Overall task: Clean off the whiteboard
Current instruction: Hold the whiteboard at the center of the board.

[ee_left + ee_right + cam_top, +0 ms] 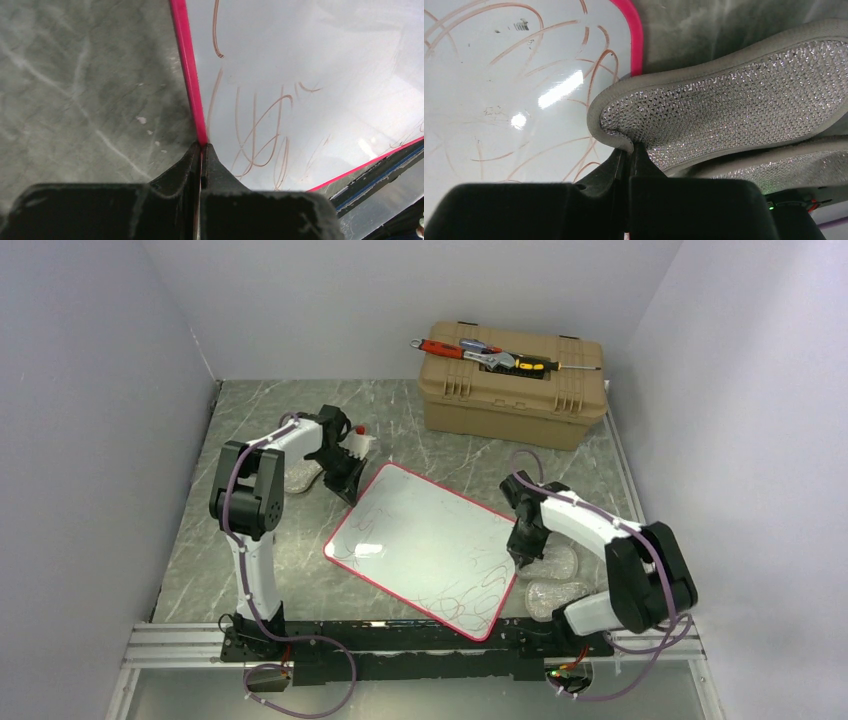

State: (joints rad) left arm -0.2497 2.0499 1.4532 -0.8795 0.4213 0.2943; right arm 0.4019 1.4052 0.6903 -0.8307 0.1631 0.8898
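The whiteboard (430, 540) lies skewed in the middle of the table, glossy white with a red rim and thin reddish-brown scribbles (260, 130). My left gripper (350, 485) sits at its far left edge, and in the left wrist view this gripper (203, 147) is shut on the red rim (192, 85). At the board's right edge my right gripper (522, 555) is shut on the curled border of a grey, glittery mesh pad (734, 95). In the right wrist view that gripper (630, 146) holds the pad beside the whiteboard (499, 75), the pad's end lapping over the rim.
A second glittery pad (560, 598) lies near the right arm's base, and another (300, 478) lies by the left arm. A tan toolbox (510, 390) with hand tools (480, 352) on its lid stands at the back. A small white thing with a red cap (360, 435) is part of the left gripper's wrist.
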